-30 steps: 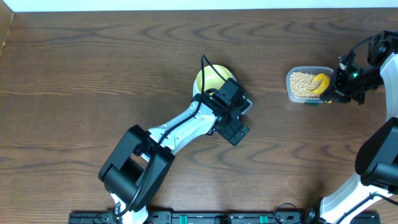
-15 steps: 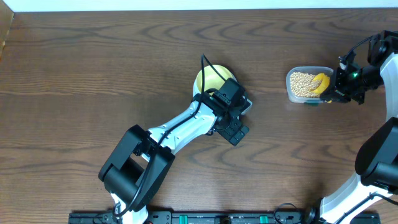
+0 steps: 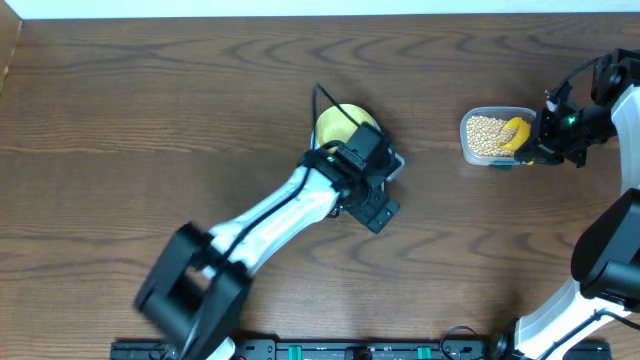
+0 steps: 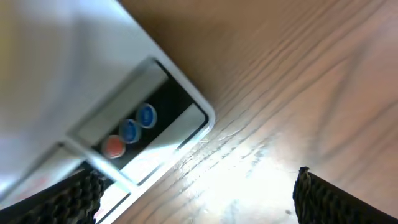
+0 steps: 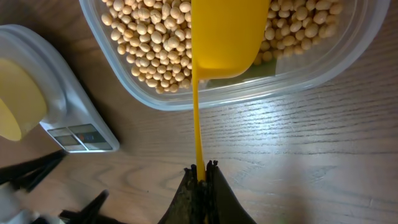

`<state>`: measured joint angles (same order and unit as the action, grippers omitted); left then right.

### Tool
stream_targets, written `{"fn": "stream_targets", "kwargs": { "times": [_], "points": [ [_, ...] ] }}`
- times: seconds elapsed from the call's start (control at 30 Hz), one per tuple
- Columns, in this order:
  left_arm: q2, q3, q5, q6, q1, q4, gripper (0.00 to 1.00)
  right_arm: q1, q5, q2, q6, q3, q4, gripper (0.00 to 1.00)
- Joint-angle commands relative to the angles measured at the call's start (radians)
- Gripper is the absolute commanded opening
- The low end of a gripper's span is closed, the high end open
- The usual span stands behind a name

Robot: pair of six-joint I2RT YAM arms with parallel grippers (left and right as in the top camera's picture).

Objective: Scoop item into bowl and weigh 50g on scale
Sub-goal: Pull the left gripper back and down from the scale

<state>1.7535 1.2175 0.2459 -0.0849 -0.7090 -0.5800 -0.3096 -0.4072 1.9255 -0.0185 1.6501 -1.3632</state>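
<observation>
The right gripper (image 5: 200, 171) is clamped shut on the thin handle of the yellow spoon (image 5: 224, 37), so the scoop reaches ahead into the beans (image 5: 149, 37) in the clear tub (image 5: 348, 62). The left gripper (image 4: 199, 199) stands fully open and empty. The scale (image 4: 74, 62), carrying the bowl (image 3: 338, 122), lies just ahead of it, probably for steadying. The table (image 5: 311, 155) is dark, glossy wood grain.

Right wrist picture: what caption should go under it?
Shut end effector holds a yellow spoon, its scoop in the clear tub of beans.
</observation>
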Motion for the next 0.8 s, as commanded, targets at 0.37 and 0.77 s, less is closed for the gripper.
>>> {"fn": "stream_targets", "kwargs": {
  "times": [0.37, 0.77],
  "points": [
    [-0.288, 0.000, -0.136, 0.056, 0.002, -0.256, 1.00, 0.003, -0.002, 0.008, -0.010, 0.020, 0.014, 0.01],
    [-0.319, 0.000, -0.314, 0.179, 0.013, -0.318, 1.00, 0.003, -0.002, 0.008, -0.010, 0.020, 0.021, 0.01]
  ]
}}
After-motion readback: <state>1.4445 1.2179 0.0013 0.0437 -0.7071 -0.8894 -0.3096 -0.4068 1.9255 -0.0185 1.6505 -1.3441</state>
